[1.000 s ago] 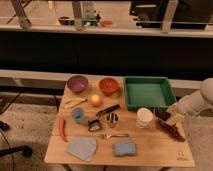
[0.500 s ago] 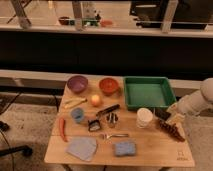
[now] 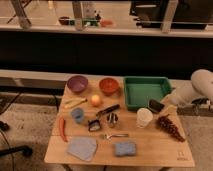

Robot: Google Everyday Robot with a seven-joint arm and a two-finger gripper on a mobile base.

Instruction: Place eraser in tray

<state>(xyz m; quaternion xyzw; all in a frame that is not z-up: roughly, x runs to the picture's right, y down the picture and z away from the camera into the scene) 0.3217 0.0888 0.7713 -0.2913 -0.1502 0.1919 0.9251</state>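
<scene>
The eraser (image 3: 107, 110) is a thin black block held in my gripper. The green tray (image 3: 145, 92) stands at the back right of the table and looks empty. My gripper (image 3: 156, 105) hangs dark at the end of the pale arm (image 3: 197, 86), which comes in from the right. It is just over the tray's front right corner, shut on the eraser.
Purple bowl (image 3: 77, 83) and orange bowl (image 3: 109, 86) at the back. Orange fruit (image 3: 96, 100), blue cup (image 3: 77, 116), black clip (image 3: 93, 125), metal cup (image 3: 112, 119), fork (image 3: 116, 135), red chili (image 3: 62, 129), grey cloth (image 3: 82, 148), blue sponge (image 3: 125, 148), white cup (image 3: 144, 118), grapes (image 3: 170, 127).
The gripper has shifted slightly left, closer to the tray's front right corner. The eraser has moved with it; the other things have not moved.
</scene>
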